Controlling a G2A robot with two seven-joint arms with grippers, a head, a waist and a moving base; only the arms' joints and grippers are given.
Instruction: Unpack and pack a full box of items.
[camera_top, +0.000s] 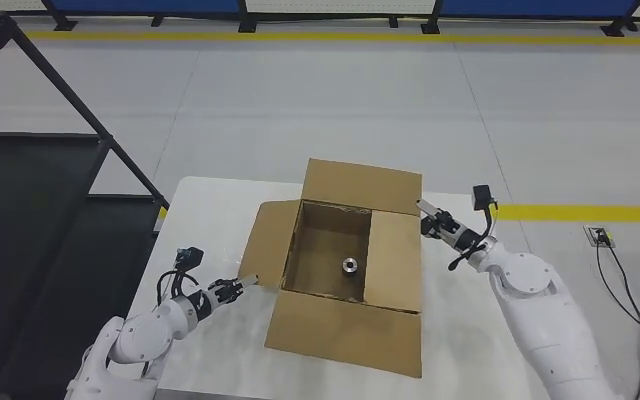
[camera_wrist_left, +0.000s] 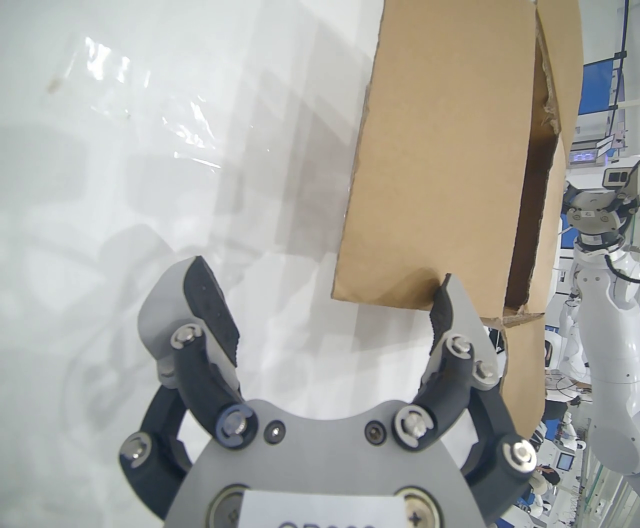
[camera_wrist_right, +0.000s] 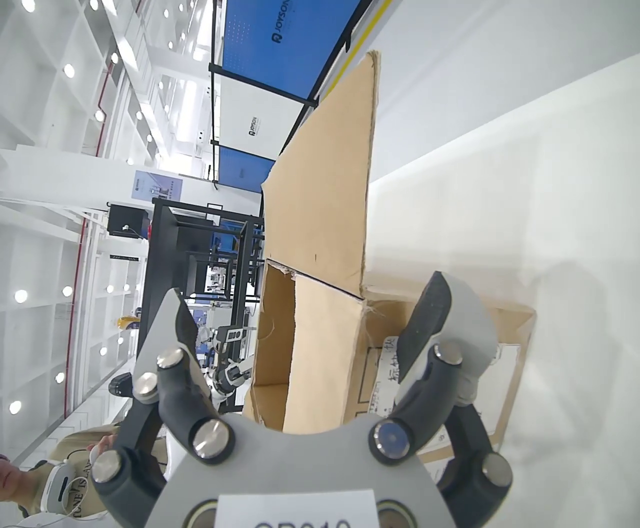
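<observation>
Left gripper (camera_wrist_left: 324, 272) and right gripper (camera_wrist_right: 307, 286) gape empty beside the box (camera_top: 340, 345); top view shows a metal part (camera_top: 349, 265) inside.

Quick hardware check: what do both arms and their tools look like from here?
The glossy white left arm and right arm carry black cables looped at the wrists. The left tool and right tool match: grey metal plate, black linkages, silver screws, black ribbed pads, white label.
</observation>
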